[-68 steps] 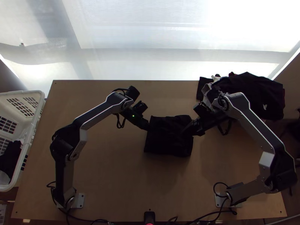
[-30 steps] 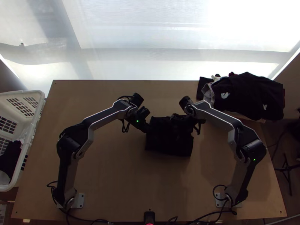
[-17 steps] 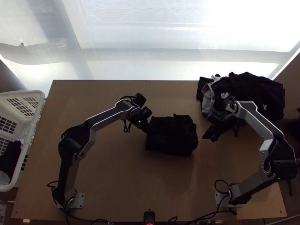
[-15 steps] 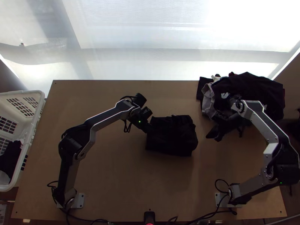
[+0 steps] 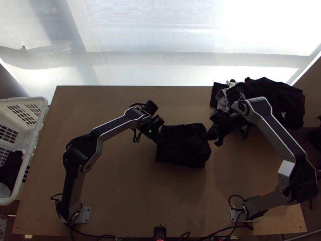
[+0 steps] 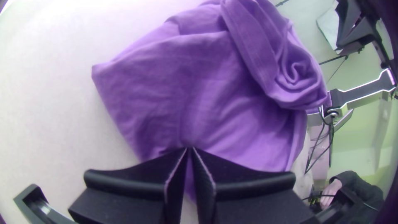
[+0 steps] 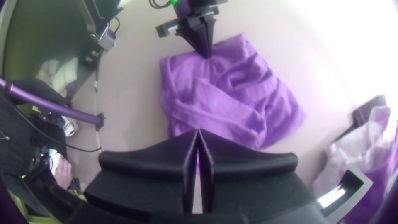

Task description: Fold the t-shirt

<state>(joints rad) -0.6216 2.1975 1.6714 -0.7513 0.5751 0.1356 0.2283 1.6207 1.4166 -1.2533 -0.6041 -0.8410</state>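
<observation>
My right claw (image 7: 198, 130) has swung back towards the dark soft-cloth t-shirt (image 5: 184, 148), well inside the desk's (image 5: 120, 176) edges. It and my left claw (image 6: 189, 148) are each nearly shut. Probably light, floppy: I'd pinch all edge layers.

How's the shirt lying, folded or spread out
Folded, loosely: the t-shirt lies in a compact bundle, creased layers overlapping on top.

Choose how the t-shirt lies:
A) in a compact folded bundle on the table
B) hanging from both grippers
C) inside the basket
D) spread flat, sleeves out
A: the t-shirt sits on the table as a small bundle, layers folded over one another.
</observation>
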